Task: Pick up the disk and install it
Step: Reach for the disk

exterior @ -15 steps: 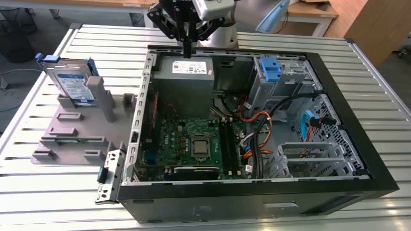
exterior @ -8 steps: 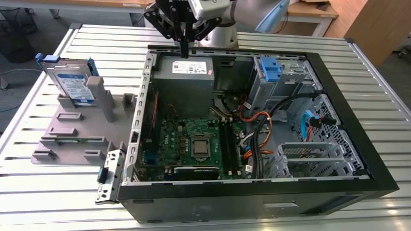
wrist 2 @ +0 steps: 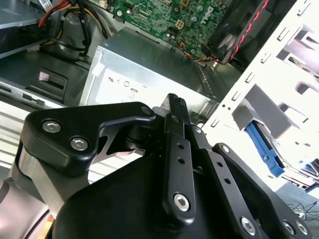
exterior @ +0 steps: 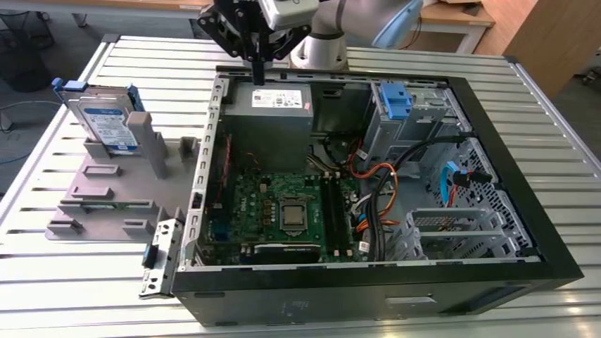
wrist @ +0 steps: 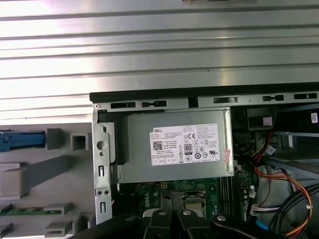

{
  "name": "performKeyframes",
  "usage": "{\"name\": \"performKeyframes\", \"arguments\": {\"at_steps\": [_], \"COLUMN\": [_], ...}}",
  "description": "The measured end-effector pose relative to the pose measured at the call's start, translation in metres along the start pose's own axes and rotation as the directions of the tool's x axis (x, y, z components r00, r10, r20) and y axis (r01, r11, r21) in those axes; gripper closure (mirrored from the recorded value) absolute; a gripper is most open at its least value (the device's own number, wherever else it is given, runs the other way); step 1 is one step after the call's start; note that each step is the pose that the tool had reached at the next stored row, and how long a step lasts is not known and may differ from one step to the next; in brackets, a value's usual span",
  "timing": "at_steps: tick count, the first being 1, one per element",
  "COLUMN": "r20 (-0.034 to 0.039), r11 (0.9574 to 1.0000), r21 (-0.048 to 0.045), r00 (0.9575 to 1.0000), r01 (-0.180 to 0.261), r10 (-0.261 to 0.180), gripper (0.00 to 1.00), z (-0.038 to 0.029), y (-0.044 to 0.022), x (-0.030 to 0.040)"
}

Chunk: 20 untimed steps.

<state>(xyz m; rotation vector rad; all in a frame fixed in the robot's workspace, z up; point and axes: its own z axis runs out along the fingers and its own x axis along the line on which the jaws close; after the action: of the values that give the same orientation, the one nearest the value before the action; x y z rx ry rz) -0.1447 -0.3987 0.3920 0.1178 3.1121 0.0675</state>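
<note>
The disk point(exterior: 101, 120), a silver drive with a white-and-blue label in a blue bracket, stands on edge in the grey holder point(exterior: 103, 183) at the exterior view's left, outside the computer case. Its blue bracket shows in the first wrist view point(wrist: 19, 140) and in the second wrist view point(wrist 2: 265, 149). My gripper point(exterior: 256, 69) hangs over the grey power supply box point(exterior: 272, 102) at the case's far edge, well apart from the disk. Its black fingers are shut with nothing between them, as seen in both wrist views point(wrist 2: 177, 103) point(wrist: 172, 221).
The open black computer case point(exterior: 488, 120) holds a green motherboard point(exterior: 281, 211), orange and black cables point(exterior: 376, 176), a blue latch piece point(exterior: 396, 98) and metal drive cages point(exterior: 451, 232). All of it rests on a slatted metal table point(exterior: 75, 282).
</note>
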Motion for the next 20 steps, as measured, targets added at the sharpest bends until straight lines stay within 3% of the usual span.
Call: {"name": "performKeyframes", "arguments": {"at_steps": [6, 20], "r20": [0.0001, 0.0002], "r11": [1.0, 1.0], "r21": [-0.0002, -0.0001], "r00": [1.0, 1.0], "r01": [0.0, 0.0], "r10": [0.0, 0.0], "gripper": [0.89, 0.89], "z": [0.0006, 0.0006], "y": [-0.0005, -0.0009], "x": [0.0093, 0.0144]}}
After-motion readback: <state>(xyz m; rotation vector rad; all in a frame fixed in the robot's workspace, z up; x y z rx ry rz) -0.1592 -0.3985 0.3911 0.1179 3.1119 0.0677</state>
